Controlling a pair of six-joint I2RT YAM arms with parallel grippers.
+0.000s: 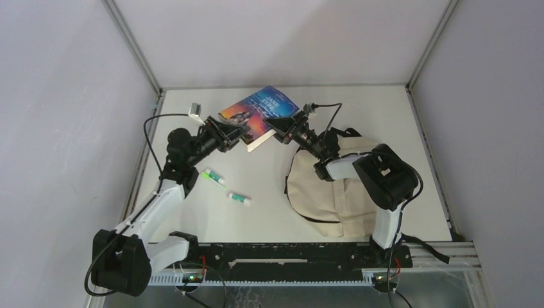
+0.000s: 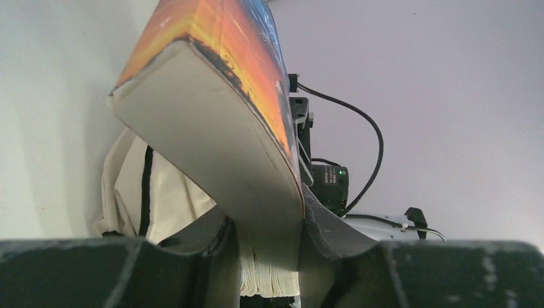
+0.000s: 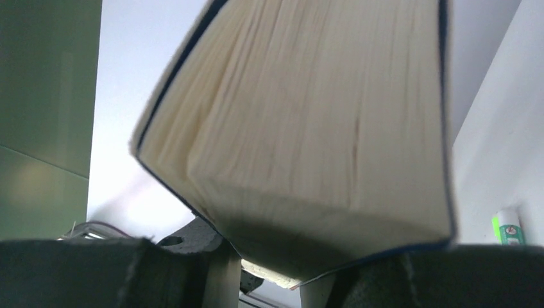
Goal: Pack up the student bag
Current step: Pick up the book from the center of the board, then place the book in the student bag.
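Table (image 1: 256, 221): 1 student bag (image 1: 327, 192), 1 book (image 1: 260, 109), 2 green-capped tubes (image 1: 213, 177) (image 1: 239, 199), 2 end effectors (image 1: 240, 133) (image 1: 277, 128).

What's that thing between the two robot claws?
A book. The left gripper and right gripper each have their jaws shut on one edge of it; the top view shows this best.

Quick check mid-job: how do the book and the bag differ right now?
The book is clamped by the left gripper and the right gripper; the bag lies on the table, gripped by neither. The book is stiff, with a bright orange-and-blue cover; the bag is soft and slumped, plain cream with black trim. The book is much smaller than the bag.
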